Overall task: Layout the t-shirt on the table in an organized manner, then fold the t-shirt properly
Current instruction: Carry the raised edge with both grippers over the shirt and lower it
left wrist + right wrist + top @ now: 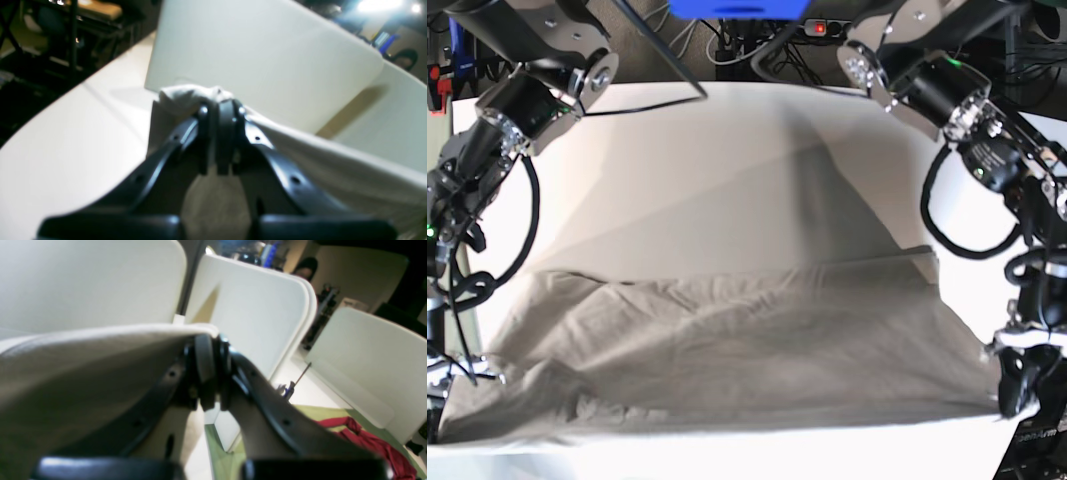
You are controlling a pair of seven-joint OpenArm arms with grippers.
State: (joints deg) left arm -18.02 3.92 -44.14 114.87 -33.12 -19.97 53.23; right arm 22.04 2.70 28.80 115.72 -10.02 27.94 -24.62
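The right gripper [208,373], at the left edge of the base view, is clamping its black jaws on a corner of the plain light grey-beige short-sleeved cotton t-shirt [727,350]; the right wrist view shows the cloth edge pinched between the closed pads and stretching away from them in a taut sheet. In the base view that gripper [457,372] is sitting at the shirt's near-left corner.

The t-shirt itself is lying spread wide across the near half of the large white smooth matte worktop [727,180], its near hem pulled into a nearly straight line between the two grippers, while its far edge is rumpled and creases are running across the middle.

The left gripper [220,113], to the right of the shirt in the base view [1017,385], is likewise gripping the near-right corner with jaws closed tight on a bunched bit of fabric, cloth trailing off to one side of it.

This looks like the laying-out step: both arms are tensioning the hem to flatten the garment, and folding is not yet begun. The next move probably calls for both arms drawing the shirt evenly and lowering it flat, keeping equal tension so the far edge and the central wrinkles smooth out before either corner is released.
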